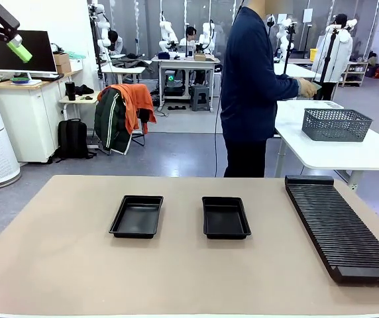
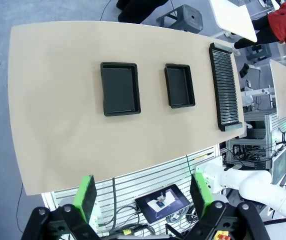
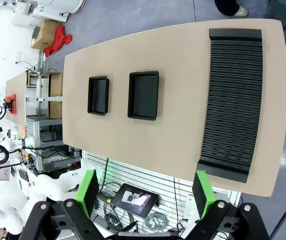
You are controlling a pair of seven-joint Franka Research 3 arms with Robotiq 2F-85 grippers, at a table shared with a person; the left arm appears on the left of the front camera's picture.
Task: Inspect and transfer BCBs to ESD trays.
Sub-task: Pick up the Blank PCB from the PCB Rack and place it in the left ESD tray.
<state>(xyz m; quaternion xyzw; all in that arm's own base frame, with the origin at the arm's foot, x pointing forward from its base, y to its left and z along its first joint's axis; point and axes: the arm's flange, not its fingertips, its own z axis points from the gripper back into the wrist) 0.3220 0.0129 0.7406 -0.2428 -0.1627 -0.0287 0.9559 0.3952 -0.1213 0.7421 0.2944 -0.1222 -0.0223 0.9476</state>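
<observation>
Left gripper [image 2: 144,196] open wide, nothing between the green pads [image 2: 86,194], hanging high above the table [image 2: 58,130] and looking down on it at a slant; the front view catches one pad top left, well above the tabletop. Right gripper [image 3: 145,192] same: jaws wide apart, nothing held, high over the table's near edge. Below both, two black trays lie flat mid-table, side by side and not touching: left tray [image 1: 136,216], right tray [image 1: 225,217], long sides running toward the far edge, bare black floors showing. Rack [image 1: 340,227], long, black and ribbed, lies right of the right tray, apart from it, running from the far edge toward the near right corner. Person [image 1: 250,79] in a dark top stands beyond the far edge, turned toward a white side table [image 1: 375,152] with a grey mesh basket [image 1: 336,124] on it. Their hand [image 1: 305,87] is out in front over that side table; cannot tell if it holds a BCB.
</observation>
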